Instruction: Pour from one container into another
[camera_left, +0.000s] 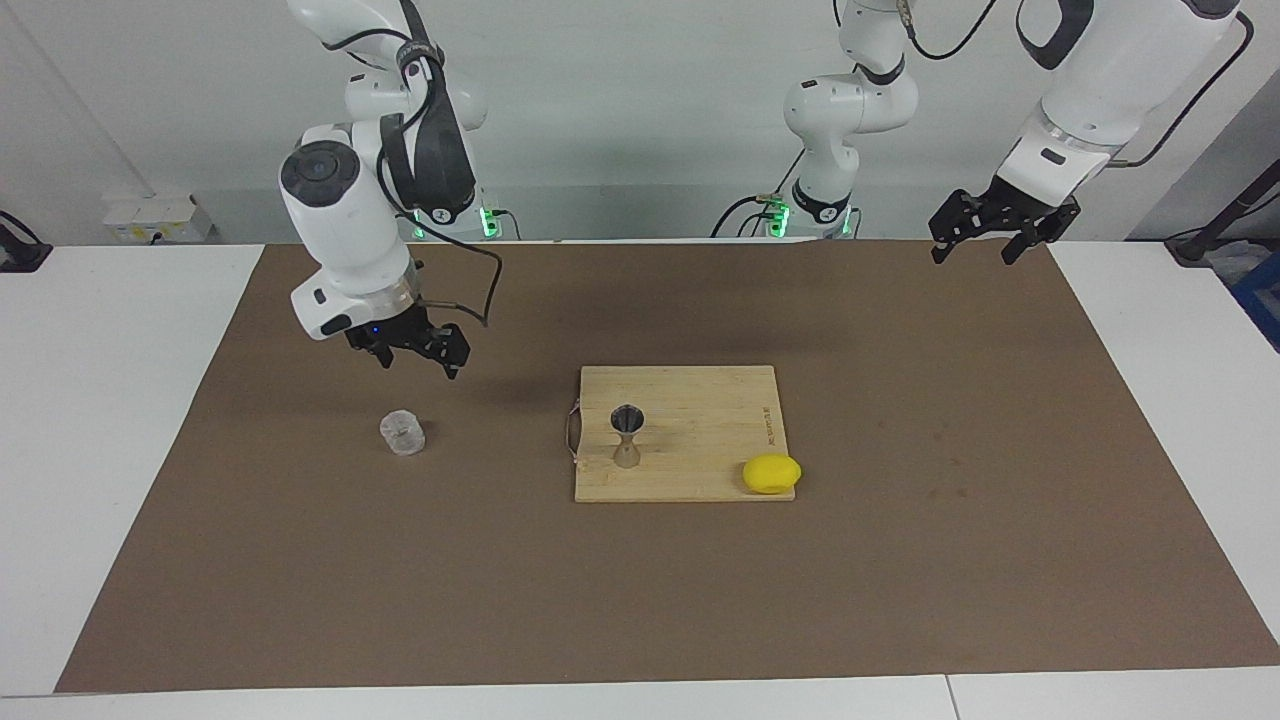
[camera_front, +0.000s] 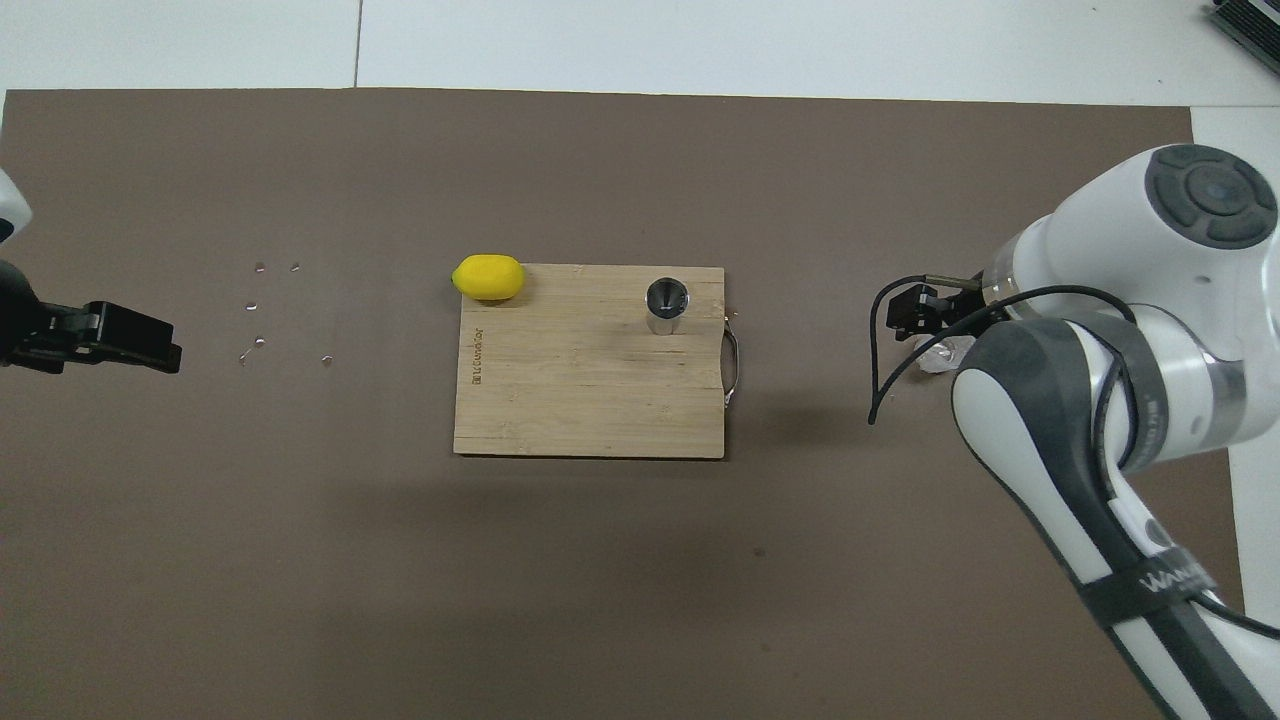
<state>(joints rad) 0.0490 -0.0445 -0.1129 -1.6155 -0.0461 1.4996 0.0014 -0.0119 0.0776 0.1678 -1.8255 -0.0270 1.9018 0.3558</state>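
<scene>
The clear glass tumbler (camera_left: 402, 434) stands on the brown mat toward the right arm's end; in the overhead view only a sliver of the tumbler (camera_front: 941, 356) shows past the right arm. The steel hourglass jigger (camera_left: 627, 438) (camera_front: 667, 303) stands upright on the wooden cutting board (camera_left: 700, 400) (camera_front: 580, 400). My right gripper (camera_left: 418, 358) (camera_front: 920, 312) hangs open and empty in the air over the mat at the tumbler, clear of the glass. My left gripper (camera_left: 975, 252) (camera_front: 150, 345) waits, open and empty, raised over the mat's edge at the left arm's end.
A yellow lemon (camera_left: 771, 473) (camera_front: 488, 277) lies at the board's corner, farther from the robots than the jigger. A metal handle (camera_front: 733, 368) sticks out of the board's edge toward the tumbler. Small droplets (camera_front: 258, 342) dot the mat near the left gripper.
</scene>
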